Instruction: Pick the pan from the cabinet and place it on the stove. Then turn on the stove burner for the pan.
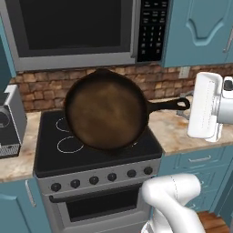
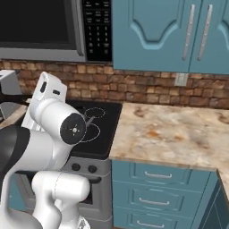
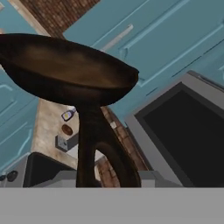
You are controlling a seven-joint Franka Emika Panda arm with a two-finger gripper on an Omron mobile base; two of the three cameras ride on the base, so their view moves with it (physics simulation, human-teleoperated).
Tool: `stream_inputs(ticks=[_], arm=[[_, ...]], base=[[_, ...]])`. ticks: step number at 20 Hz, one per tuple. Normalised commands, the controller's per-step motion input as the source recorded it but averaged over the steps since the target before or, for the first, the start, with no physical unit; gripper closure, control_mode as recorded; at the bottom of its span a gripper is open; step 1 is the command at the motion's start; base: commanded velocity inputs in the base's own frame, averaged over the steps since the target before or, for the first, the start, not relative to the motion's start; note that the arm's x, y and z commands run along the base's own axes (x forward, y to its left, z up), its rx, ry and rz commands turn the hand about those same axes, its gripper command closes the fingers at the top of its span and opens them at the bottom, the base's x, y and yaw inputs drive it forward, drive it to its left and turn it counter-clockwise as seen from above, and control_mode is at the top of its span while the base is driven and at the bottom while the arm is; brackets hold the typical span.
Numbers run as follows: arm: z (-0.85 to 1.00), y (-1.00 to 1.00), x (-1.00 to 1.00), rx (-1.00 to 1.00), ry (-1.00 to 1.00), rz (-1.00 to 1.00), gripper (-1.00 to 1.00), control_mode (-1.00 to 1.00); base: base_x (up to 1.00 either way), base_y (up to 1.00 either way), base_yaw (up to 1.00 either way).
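Observation:
The pan hangs in the air over the stove, its brownish face tipped toward the left base camera. Its long black handle points right to my gripper, which is shut on the handle's end beside the white hand. In the hand view the handle rises from the bottom edge to the pan; the fingertips are hidden there. The stove's black knobs line its steel front below the pan. The teal cabinet hangs at the upper right, its doors closed.
A microwave hangs close above the stove and the pan. A grey appliance stands on the left counter. Speckled counter runs right of the stove, with teal drawers below. My arm covers part of the stove.

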Motion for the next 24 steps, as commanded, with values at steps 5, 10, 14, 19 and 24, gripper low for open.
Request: stream_inputs(ticks=[5, 10, 14, 19, 24], arm=[[0.00, 0.00, 0.00, 0.00, 0.00, 0.00, 1.00, 1.00], [0.00, 0.00, 0.00, 0.00, 0.00, 0.00, 1.00, 1.00], [0.00, 0.00, 0.00, 0.00, 0.00, 0.00, 1.00, 1.00], [0.00, 0.00, 0.00, 0.00, 0.00, 0.00, 1.00, 1.00], [0.00, 0.00, 0.00, 0.00, 0.00, 0.00, 1.00, 1.00]], base=[[0.18, 0.36, 0.00], [0.35, 0.28, 0.01], [0.38, 0.28, 0.01], [0.31, 0.29, 0.01], [0.27, 0.28, 0.01]])
